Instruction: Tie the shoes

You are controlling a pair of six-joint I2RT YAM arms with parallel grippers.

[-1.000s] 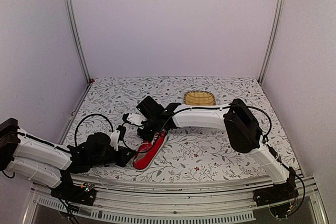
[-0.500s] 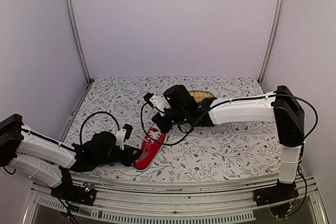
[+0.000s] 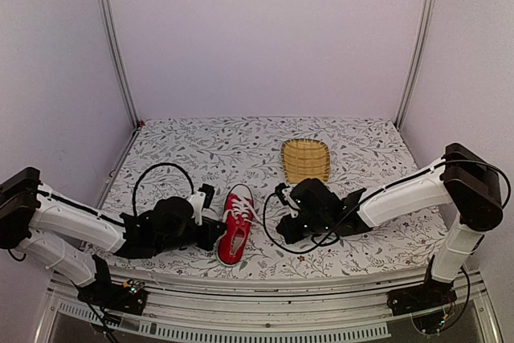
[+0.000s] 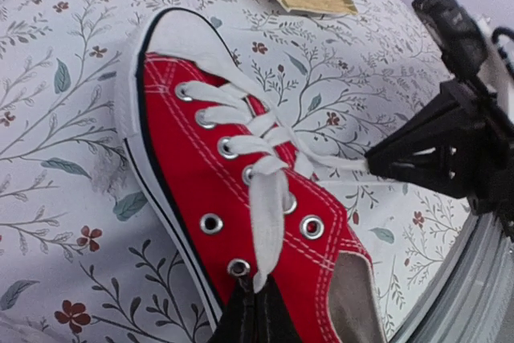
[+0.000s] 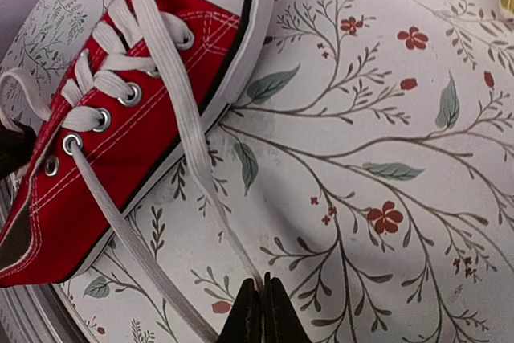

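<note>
The left gripper (image 4: 255, 315) is pressed shut. It pinches the end of a white lace (image 4: 267, 214) right at its tips. Just in front of those tips sits the red shoe (image 4: 241, 190). The shoe stands flat on its white sole on the flowery cloth (image 3: 361, 150). Its open heel end is closest to the left gripper, and its white toe cap points away toward the back.

The right gripper (image 5: 263, 307) is on the other side of the shoe, so the shoe lies between the two grippers. This gripper is pressed shut too. It pinches the other lace (image 5: 186, 110), which runs from the shoe down across the cloth to its tips. Each lace is pulled out to one side, one toward each gripper. On top of the shoe the laces cross back and forth through the shiny holes.

Farther back, past the right gripper, a yellow woven basket (image 3: 305, 160) lies on the cloth. It is well apart from the shoe.
</note>
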